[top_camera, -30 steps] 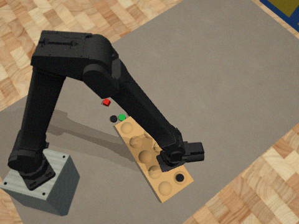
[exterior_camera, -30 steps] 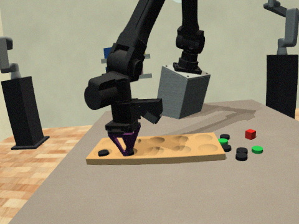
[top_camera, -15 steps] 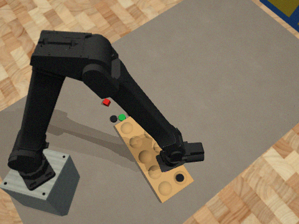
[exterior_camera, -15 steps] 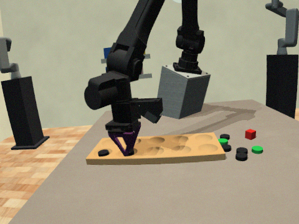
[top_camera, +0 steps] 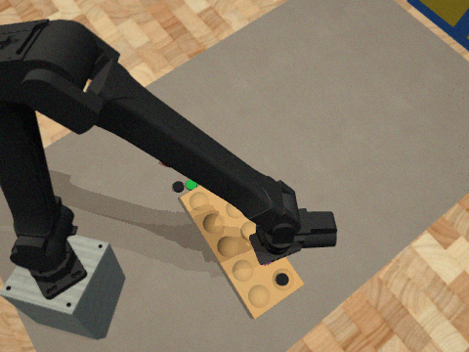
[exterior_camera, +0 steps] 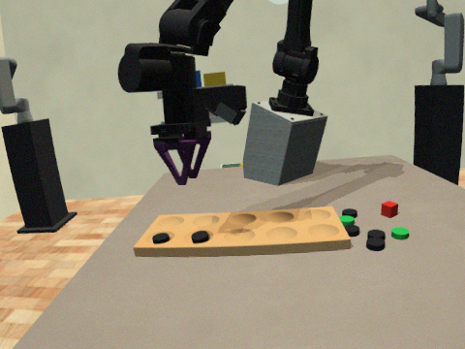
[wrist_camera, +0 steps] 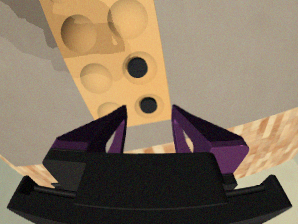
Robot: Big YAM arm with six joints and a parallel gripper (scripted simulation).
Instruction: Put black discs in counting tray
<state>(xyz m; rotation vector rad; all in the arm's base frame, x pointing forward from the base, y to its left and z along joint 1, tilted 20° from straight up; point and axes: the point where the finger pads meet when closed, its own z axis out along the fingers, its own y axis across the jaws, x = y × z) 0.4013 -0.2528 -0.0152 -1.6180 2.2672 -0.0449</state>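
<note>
Exterior view shows me the purple-fingered gripper [exterior_camera: 185, 178] raised above the flat wooden counting tray [exterior_camera: 242, 247] with its fingers apart and nothing between them, while two round black discs [exterior_camera: 161, 237] [exterior_camera: 200, 236] rest in neighbouring pockets at the tray's left end and other black discs [exterior_camera: 376, 240] lie on the grey table [exterior_camera: 242, 301] beside its right end.
</note>
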